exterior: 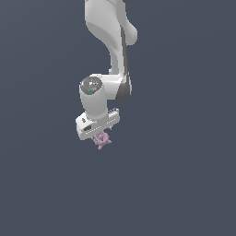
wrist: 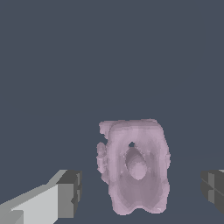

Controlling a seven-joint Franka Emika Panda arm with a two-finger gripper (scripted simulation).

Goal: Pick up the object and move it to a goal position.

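Note:
The object (wrist: 135, 168) is a small pale purple-pink lumpy thing with knobbly edges and a rounded bump in its middle. In the wrist view it lies between my two dark finger pads (wrist: 70, 192), with a gap on each side, so nothing touches it. My gripper (wrist: 142, 192) is open around it. In the exterior view the object (exterior: 103, 140) sticks out just beneath the white gripper (exterior: 99, 135), whose fingers are mostly hidden by the hand. I cannot tell whether the object rests on the surface.
A plain dark grey-blue surface (exterior: 184, 184) fills both views. The white arm (exterior: 108, 41) comes down from the top of the exterior view.

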